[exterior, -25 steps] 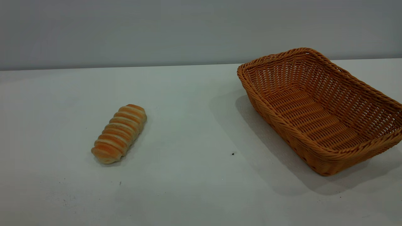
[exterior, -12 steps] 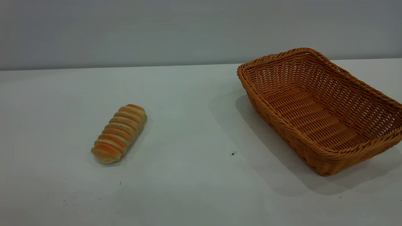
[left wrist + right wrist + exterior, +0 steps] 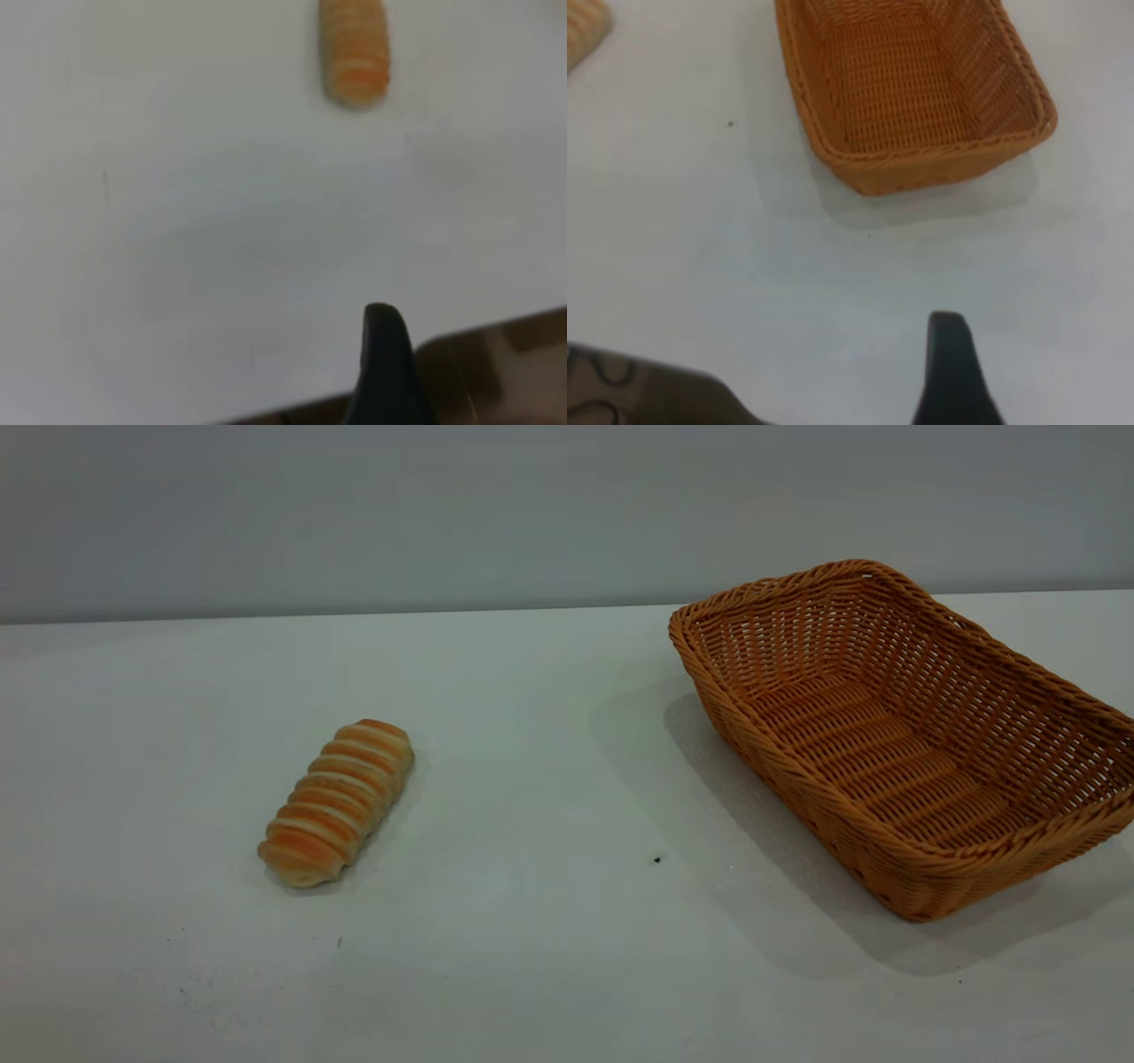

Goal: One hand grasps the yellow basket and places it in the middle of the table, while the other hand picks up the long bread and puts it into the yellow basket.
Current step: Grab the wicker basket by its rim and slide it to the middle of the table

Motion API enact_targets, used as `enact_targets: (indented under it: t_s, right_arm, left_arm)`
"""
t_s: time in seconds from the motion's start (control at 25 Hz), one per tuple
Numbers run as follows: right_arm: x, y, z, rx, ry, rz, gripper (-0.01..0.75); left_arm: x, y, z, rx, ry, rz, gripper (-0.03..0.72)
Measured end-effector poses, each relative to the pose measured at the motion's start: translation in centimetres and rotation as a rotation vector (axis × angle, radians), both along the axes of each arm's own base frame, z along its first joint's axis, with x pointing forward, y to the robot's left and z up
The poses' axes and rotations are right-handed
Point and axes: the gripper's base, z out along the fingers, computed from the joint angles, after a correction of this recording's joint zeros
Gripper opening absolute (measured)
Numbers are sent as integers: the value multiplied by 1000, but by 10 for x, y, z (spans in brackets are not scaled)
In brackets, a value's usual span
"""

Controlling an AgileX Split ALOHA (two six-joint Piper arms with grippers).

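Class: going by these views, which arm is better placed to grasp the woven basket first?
The right: the orange-tan woven wicker basket sits at the table's right side, ahead of the right gripper; the left gripper faces the striped oblong bread.

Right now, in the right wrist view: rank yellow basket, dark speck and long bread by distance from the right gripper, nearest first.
From the right gripper:
1. yellow basket, on the right side of the table, a short wall facing the gripper.
2. dark speck, on bare table near the middle.
3. long bread, on the left side, only partly in view.
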Motion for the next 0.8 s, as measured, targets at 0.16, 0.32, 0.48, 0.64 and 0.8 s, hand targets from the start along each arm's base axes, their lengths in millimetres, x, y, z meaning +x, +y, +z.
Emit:
enact_targets:
  t_s: [0.16, 0.32, 0.48, 0.64, 0.8]
  right_arm:
    - [14, 2, 7, 67, 51, -70, 524]
    - [50, 13, 16, 166, 98, -131, 520]
    - [89, 25, 13, 223, 186, -173, 520]
    - [128, 37, 1, 254, 282, -208, 520]
    - [164, 48, -9, 303, 359, -253, 519]
  left_arm:
    - [28, 1, 4, -4, 116, 66, 559]
    - [65, -4, 14, -45, 77, 77, 559]
    - [92, -9, 13, -88, 78, 81, 559]
    - [111, -10, 9, -88, 99, 90, 559]
    - [118, -11, 5, -88, 131, 93, 559]
